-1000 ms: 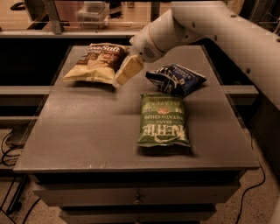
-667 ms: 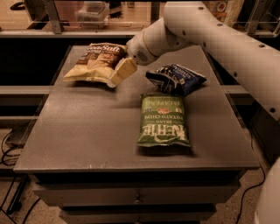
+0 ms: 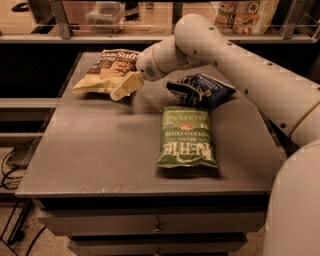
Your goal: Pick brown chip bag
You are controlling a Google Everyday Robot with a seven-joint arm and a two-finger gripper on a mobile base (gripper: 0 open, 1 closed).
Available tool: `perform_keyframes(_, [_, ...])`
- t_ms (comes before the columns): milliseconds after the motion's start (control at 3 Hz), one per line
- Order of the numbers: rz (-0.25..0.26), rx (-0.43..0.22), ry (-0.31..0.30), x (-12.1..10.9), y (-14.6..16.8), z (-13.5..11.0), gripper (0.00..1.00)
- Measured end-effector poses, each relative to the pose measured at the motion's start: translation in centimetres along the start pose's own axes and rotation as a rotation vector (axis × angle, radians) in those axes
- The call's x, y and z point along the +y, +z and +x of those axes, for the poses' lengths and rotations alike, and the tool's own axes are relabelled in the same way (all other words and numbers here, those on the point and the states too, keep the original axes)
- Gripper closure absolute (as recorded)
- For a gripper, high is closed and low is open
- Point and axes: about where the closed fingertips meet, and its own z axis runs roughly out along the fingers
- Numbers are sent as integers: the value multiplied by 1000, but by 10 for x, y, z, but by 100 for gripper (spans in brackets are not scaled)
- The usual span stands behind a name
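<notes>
The brown chip bag point(image 3: 104, 70) lies at the far left of the grey table top point(image 3: 100, 145), its label facing up. My gripper point(image 3: 121, 89) is at the bag's right front edge, low over the table and touching or nearly touching the bag. The white arm point(image 3: 235, 65) reaches in from the right across the back of the table.
A green jalapeño chip bag point(image 3: 185, 136) lies flat in the middle right of the table. A dark blue chip bag point(image 3: 201, 90) lies behind it, under the arm. A shelf with containers point(image 3: 105, 12) runs along the back. Drawers sit below the table front.
The gripper has moved left and a little down, closing in on the brown bag's right edge. The bags have not moved.
</notes>
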Motion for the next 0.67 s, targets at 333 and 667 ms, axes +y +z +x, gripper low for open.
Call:
perform_keyframes(333, [-47, -27, 20, 5, 26, -2, 18])
perform_keyframes(667, [-71, -40, 16, 8, 39, -4, 41])
